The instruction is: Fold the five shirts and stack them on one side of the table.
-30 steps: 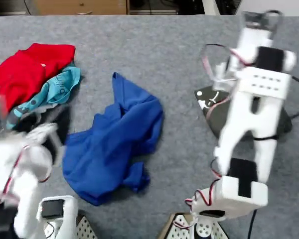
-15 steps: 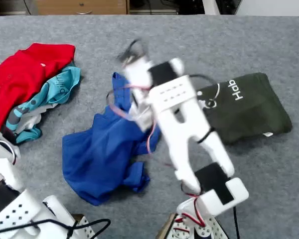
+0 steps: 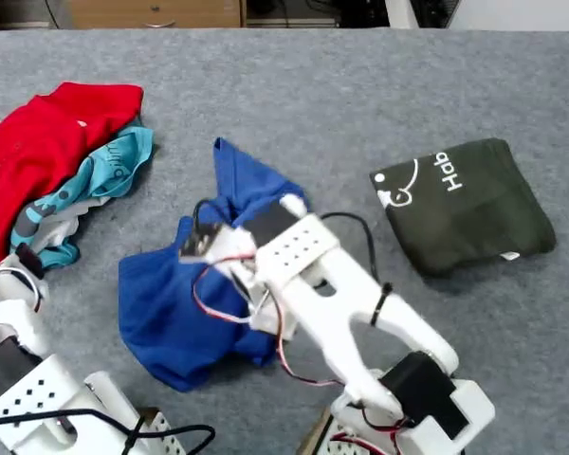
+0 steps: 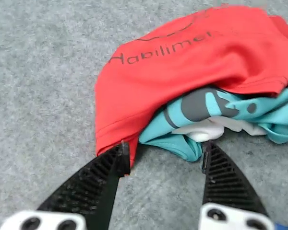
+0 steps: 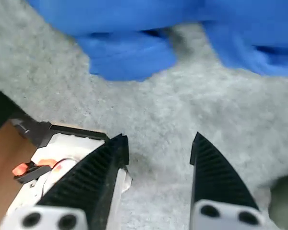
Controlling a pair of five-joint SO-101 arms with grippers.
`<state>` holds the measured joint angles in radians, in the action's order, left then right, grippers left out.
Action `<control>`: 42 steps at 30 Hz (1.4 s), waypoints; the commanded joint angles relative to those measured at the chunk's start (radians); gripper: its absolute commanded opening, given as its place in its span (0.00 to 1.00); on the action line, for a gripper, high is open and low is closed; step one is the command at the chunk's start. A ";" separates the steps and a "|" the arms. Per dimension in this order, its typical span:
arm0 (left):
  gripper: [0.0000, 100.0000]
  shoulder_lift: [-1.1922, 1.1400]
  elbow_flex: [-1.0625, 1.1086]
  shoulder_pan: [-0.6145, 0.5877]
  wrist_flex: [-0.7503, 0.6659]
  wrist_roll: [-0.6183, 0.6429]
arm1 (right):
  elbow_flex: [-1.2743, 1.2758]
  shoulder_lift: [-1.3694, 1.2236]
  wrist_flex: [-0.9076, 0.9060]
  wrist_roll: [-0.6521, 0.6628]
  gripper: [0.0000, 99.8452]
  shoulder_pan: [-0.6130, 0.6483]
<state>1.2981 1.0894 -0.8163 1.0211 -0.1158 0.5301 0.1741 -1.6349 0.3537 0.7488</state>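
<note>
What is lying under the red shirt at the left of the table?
A teal shirt pokes out from under the red shirt, with white fabric against it. How far they reach under is covered.

Bright, even light from above falls on the grey felt surface. The crumpled blue cloth shirt has soft, narrow shadows under its edges and darker creases between its folds.
</note>
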 commanded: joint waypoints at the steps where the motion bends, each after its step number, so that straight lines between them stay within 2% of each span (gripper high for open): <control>1: 0.25 -0.001 -0.005 0.011 -0.002 0.017 | 0.096 0.041 0.153 0.009 0.21 0.024; 8: 0.25 -0.001 -0.003 0.011 -0.002 0.026 | 0.153 -0.004 0.313 0.009 0.21 0.024; 17: 0.25 -0.001 -0.003 0.011 -0.002 0.023 | 0.038 -0.314 0.327 0.002 0.21 0.027; 20: 0.25 -0.001 -0.003 0.006 -0.002 0.021 | -0.012 -0.357 0.322 -0.055 0.15 0.024; 23: 0.25 -0.001 -0.002 0.003 -0.002 0.020 | -0.022 -0.335 0.322 -0.083 0.01 0.024; 26: 0.25 -0.001 0.000 0.003 -0.002 0.020 | -0.016 -0.298 0.313 -0.095 0.03 0.024; 33: 0.25 -0.001 0.000 0.003 -0.002 0.020 | -0.056 -0.145 0.175 -0.091 0.00 0.010; 42: 0.25 -0.001 0.000 0.008 -0.002 0.020 | -0.171 0.079 0.078 -0.072 0.00 -0.134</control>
<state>1.2981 1.0940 -0.8163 1.0211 -0.0959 0.4181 0.1726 -1.5336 0.2723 0.6690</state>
